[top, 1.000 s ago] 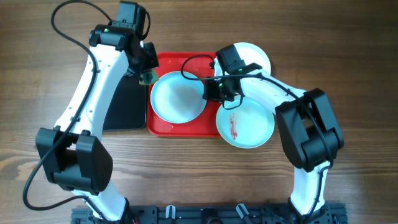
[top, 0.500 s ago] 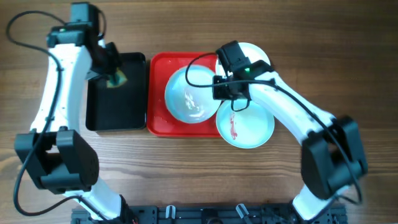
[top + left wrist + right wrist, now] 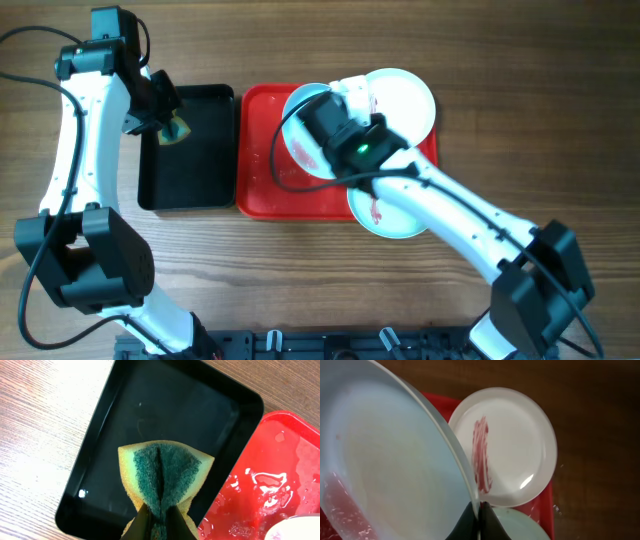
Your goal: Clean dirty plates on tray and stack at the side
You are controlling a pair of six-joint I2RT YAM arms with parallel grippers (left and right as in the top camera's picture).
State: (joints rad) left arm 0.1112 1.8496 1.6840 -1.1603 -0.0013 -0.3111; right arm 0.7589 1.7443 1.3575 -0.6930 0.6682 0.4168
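- A pale mint-blue plate (image 3: 385, 460) is raised off the tray and tilted. Its rim is pinched between the fingers of the right gripper (image 3: 479, 510), which are pressed together on the edge with no gap showing.
- The bowl of this plate looks wet. There is a faint pink patch near the edge farthest from the fingertips, and I cannot tell whether it is sauce or the tray's colour reflected.
- Just beyond the right gripper's fingertips, on its outer side, lies the white plate (image 3: 515, 445). It sits flat, with a red sauce streak across the half nearer the held plate.
- Directly under the same fingertips a sliver of a second mint-blue plate (image 3: 400, 215) shows. From overhead it carries a red streak and hangs over the near edge of the red tray (image 3: 260, 190).
- The red tray lies below the right gripper, and its bare floor is wet and glistening.
- The left gripper (image 3: 159, 517) is well apart from the plates. Its fingers are clamped on a folded sponge (image 3: 162, 472), yellow with a dark green face, which bulges out ahead of the tips.
- Beneath the sponge is the black tray (image 3: 150, 405), side by side with the red tray on the wooden table (image 3: 300, 290).
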